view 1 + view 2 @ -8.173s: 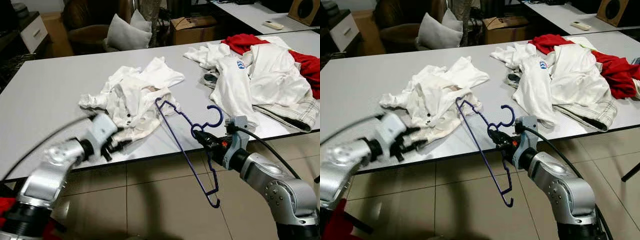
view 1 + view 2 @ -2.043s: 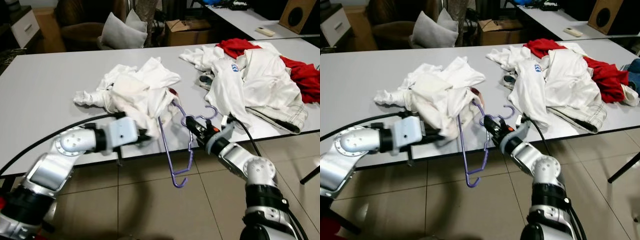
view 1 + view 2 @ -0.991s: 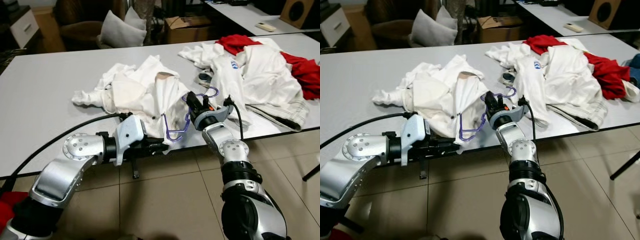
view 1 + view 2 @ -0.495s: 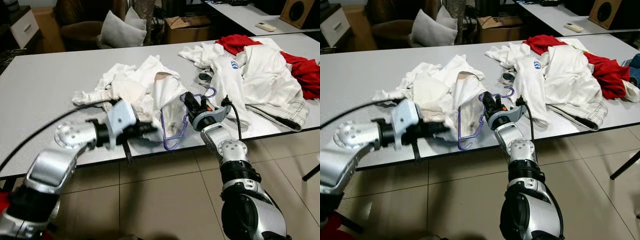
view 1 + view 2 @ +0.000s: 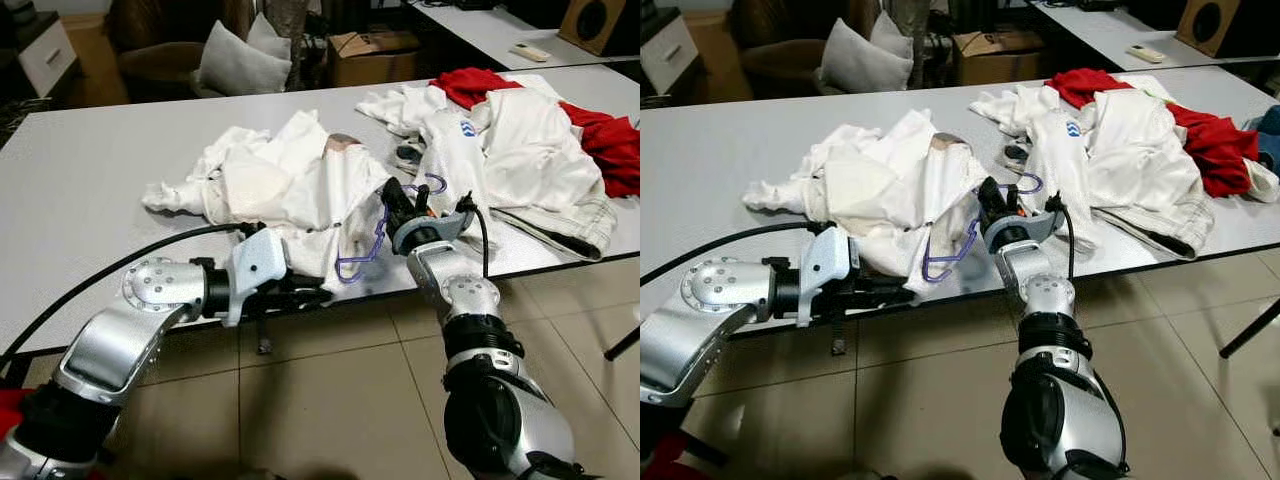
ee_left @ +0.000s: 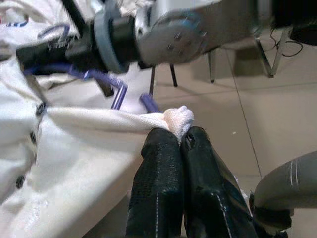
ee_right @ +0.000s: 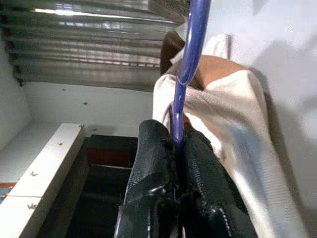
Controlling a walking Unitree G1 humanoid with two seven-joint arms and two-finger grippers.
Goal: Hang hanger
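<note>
Judging by its thin wire, the hanger [image 5: 362, 243] is light and stiff but springy, and smooth enough to twist in a pinch, so I want my hold close under the hook, where my right gripper [image 5: 397, 203] has its fingers [image 7: 154, 148] closed on the purple wire. It sits at the centre of the frame, at the bench [image 5: 90, 190] edge, partly tucked into the white shirt [image 5: 290, 185]. That shirt is soft and limp and will sag and slide; my left gripper [image 6: 173, 141] has its fingers pinched shut on a fold of its hem, lower left of centre. I count one hanger, one shirt in hand, and one mixed pile of clothes [image 5: 520, 130], white and red, at the upper right.
</note>
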